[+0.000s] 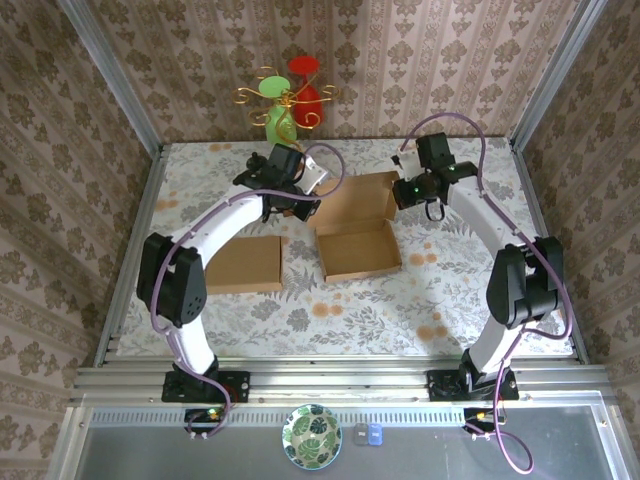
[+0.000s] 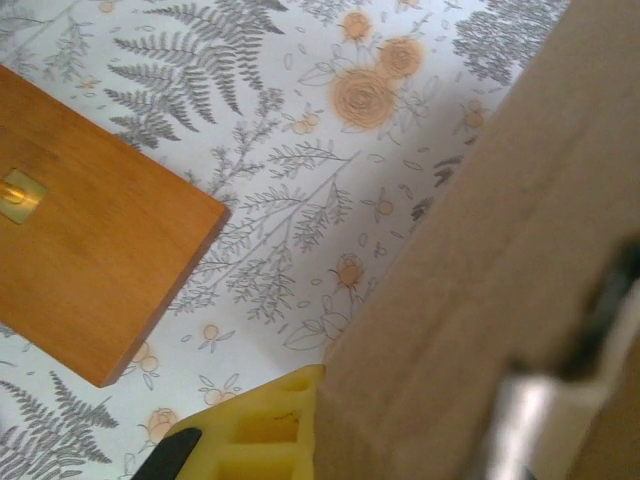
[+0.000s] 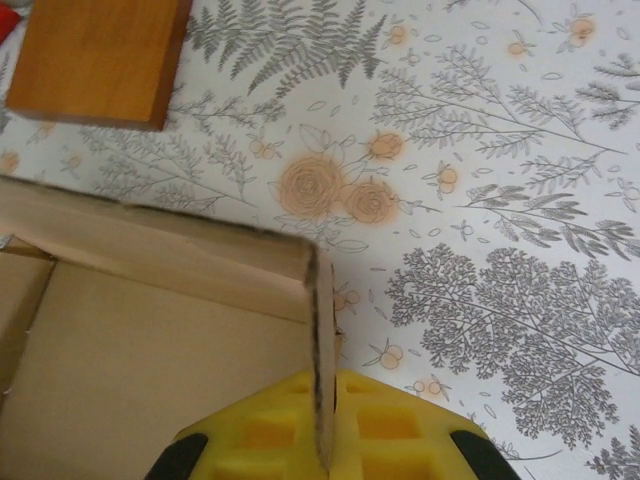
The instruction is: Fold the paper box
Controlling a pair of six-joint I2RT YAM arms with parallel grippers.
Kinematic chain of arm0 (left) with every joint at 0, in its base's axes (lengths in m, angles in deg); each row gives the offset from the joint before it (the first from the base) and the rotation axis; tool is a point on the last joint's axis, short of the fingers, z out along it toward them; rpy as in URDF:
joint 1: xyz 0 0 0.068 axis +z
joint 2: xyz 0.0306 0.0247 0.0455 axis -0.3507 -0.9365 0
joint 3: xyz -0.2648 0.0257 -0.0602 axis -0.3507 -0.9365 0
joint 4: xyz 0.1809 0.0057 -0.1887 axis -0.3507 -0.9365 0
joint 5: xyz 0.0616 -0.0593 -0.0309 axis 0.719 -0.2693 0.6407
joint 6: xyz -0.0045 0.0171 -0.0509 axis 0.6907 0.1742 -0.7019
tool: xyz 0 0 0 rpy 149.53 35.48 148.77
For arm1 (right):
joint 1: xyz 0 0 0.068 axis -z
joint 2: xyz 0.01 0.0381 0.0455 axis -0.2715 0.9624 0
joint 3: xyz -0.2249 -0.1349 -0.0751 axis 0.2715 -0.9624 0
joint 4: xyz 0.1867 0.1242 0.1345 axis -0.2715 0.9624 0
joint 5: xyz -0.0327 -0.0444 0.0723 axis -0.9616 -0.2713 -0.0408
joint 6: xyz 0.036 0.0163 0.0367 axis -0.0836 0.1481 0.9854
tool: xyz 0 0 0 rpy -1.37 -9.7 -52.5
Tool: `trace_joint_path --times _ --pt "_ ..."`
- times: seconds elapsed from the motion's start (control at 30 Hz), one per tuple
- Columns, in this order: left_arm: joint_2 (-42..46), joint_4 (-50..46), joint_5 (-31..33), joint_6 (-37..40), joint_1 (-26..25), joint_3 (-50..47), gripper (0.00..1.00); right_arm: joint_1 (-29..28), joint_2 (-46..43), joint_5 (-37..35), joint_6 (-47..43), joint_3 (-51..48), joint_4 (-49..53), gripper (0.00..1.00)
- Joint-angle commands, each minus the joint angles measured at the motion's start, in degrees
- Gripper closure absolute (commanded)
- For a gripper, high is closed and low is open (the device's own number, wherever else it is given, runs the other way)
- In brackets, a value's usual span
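Observation:
The paper box point(image 1: 356, 228) lies open in the middle of the table, its lid flap raised toward the back. My left gripper point(image 1: 300, 205) is at the box's left back corner. In the left wrist view one yellow pad point(image 2: 255, 435) presses against a cardboard wall point(image 2: 480, 250) that hides the other finger. My right gripper point(image 1: 401, 190) is at the box's right back corner. It is shut on the thin edge of the side wall point(image 3: 322, 330), with a yellow pad point(image 3: 400, 425) on each side of the cardboard.
A closed flat cardboard box point(image 1: 245, 263) lies left of the open box. Green and red ornaments point(image 1: 287, 105) stand at the back wall. A patterned bowl point(image 1: 311, 437) sits on the front ledge.

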Motion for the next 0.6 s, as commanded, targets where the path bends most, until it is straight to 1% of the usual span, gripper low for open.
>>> trace_joint_path --times 0.0,0.13,0.23,0.27,0.37,0.57 --pt "-1.6 -1.4 7.0 -6.5 -1.0 3.2 0.9 -1.0 -3.6 -7.0 3.6 -3.3 -3.7 1.0" --pt "-2.0 -0.7 10.7 -12.5 -2.1 3.4 0.9 -2.1 -6.2 -9.3 5.5 -7.1 -7.7 1.0" --pt "-2.6 -1.1 11.4 -14.4 -2.7 4.1 0.9 -3.2 -8.0 -11.8 6.8 -9.3 -9.6 1.0" --pt "-2.8 -1.6 11.5 -14.6 -2.9 4.5 0.9 -3.3 -8.5 -12.2 7.3 -10.0 -10.2 1.0" --pt "-3.0 -2.4 11.1 -15.1 -3.0 5.3 0.83 -3.6 -10.4 -13.4 8.2 -12.1 -12.1 1.0" --pt "-2.1 -2.9 11.5 -14.0 -3.1 4.4 0.82 -3.6 -11.2 -13.4 6.8 -13.0 -11.8 1.0"
